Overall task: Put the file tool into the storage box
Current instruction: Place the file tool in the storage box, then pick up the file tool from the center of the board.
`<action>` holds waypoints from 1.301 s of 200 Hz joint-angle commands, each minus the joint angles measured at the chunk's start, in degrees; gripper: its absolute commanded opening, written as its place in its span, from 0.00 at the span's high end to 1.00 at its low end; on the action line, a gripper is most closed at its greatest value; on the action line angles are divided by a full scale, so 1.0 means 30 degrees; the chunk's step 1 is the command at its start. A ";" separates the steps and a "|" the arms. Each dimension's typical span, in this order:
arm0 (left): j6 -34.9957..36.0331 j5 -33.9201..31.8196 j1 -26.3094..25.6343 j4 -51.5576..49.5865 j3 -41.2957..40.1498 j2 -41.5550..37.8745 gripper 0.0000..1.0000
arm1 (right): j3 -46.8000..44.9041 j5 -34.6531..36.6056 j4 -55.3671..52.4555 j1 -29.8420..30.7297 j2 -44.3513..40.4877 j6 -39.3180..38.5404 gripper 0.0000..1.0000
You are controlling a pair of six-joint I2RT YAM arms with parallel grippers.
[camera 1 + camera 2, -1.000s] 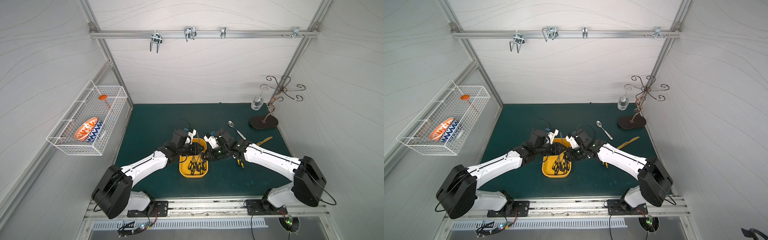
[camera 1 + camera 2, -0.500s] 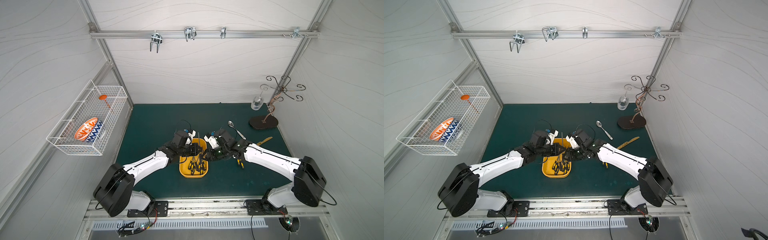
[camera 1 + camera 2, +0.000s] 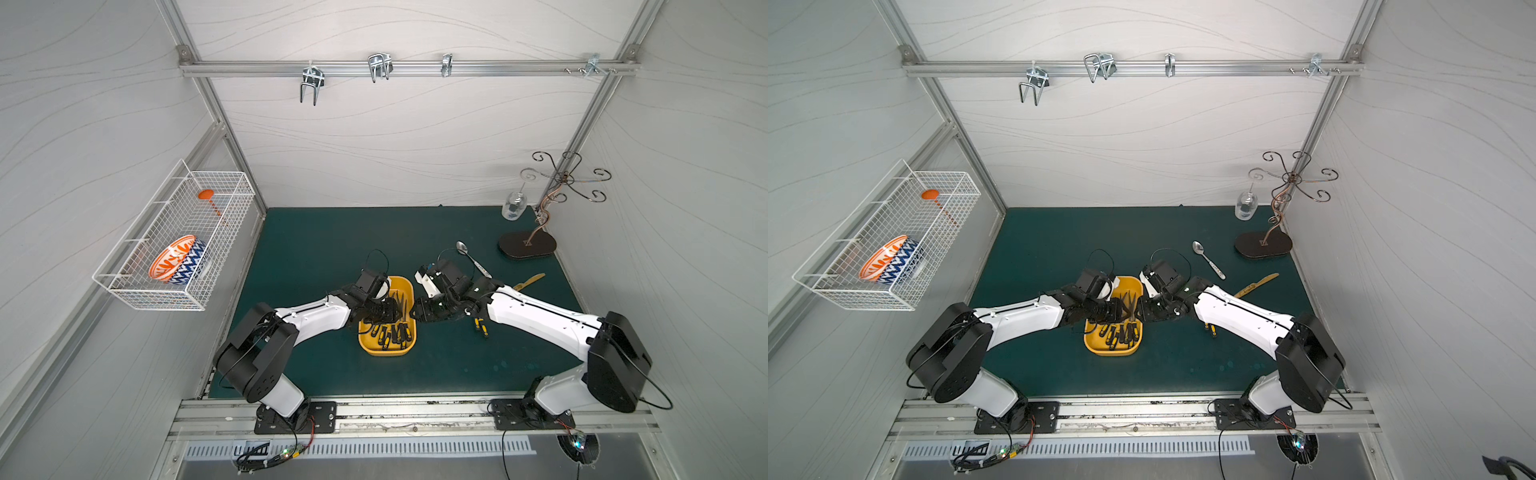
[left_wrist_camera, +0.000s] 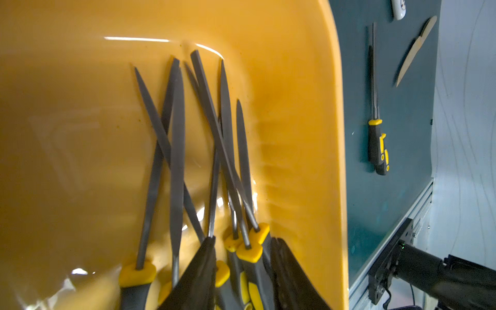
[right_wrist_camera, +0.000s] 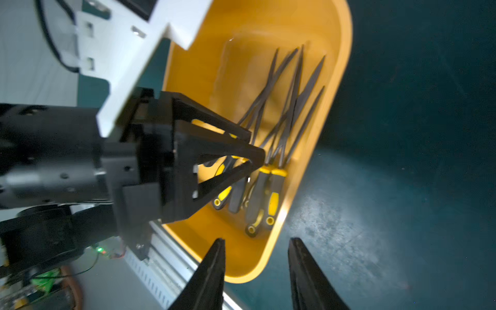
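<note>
The yellow storage box (image 3: 386, 353) (image 3: 1111, 352) sits mid-mat with several black-and-yellow-handled files (image 3: 392, 332) (image 4: 177, 134) (image 5: 290, 102) lying in it. My left gripper (image 3: 388, 311) (image 4: 243, 240) reaches into the box from the left. It is open, its fingers straddling the handles of loose files near the box wall (image 4: 338, 134). My right gripper (image 3: 417, 316) (image 5: 256, 239) hovers open and empty over the box's right rim (image 5: 346, 53). Two file tools lie on the green mat right of the box, beneath my right forearm.
A spoon (image 3: 471, 259) and a wooden knife (image 3: 528, 281) lie on the mat at the back right. Behind them stand a curly hook stand (image 3: 527, 245) and a glass jar (image 3: 512, 208). A white wire basket (image 3: 174, 241) holding a bowl hangs on the left wall.
Both grippers have opened their jaws from nearly shut. The left arm has clearly shifted over the box; the right has hardly moved.
</note>
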 commanded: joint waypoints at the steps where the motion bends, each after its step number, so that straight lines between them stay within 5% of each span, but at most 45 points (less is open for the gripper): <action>1: 0.0229 -0.0226 -0.0043 0.0421 0.0631 -0.0368 0.59 | 0.0547 0.3076 -0.2700 -0.0676 0.0166 0.0409 0.56; 72: 0.0296 -0.0408 -0.0059 0.0348 0.0589 -0.0623 0.58 | -0.1583 0.3981 -0.4841 -0.5600 0.0908 0.0668 0.58; 161: 0.0281 -0.0416 -0.0067 0.0410 0.0489 -0.0777 0.58 | -0.1826 0.5191 -0.4801 -0.6970 0.2318 -0.0985 0.60; 260: 0.0266 -0.0378 -0.0065 0.0384 0.0601 -0.0674 0.57 | -0.2202 0.3368 -0.4325 -0.7197 0.4197 -0.1613 0.68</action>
